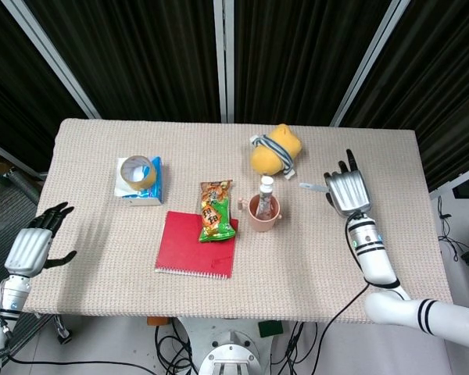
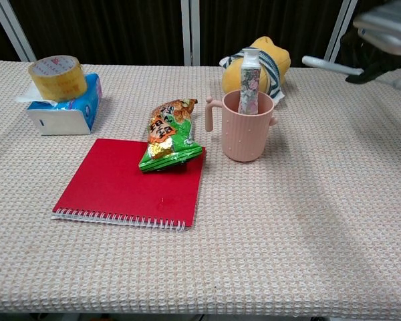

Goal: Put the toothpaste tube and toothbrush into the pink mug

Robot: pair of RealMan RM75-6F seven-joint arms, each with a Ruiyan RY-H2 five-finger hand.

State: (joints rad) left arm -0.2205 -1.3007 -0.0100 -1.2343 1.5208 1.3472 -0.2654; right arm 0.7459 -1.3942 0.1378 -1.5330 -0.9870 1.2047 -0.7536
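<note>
Head view, tube [image 1: 266, 190]: standing in the mug [image 1: 263, 211], left of your right hand [image 1: 348, 191].
Brush [image 1: 311, 187]: you are holding it in that hand, raised, not yet in.
Left hand [image 1: 37, 244]: idling, fingers apart, grasping nothing.

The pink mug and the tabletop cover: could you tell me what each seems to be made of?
The pink mug looks like moulded plastic with a matte finish: its colour is even, it shows no glaze shine, and small raised dots and faint ribs run down its wall. The tabletop cover looks like woven fabric, beige and dull, with a regular waffle-like weave visible in the chest view.
</note>
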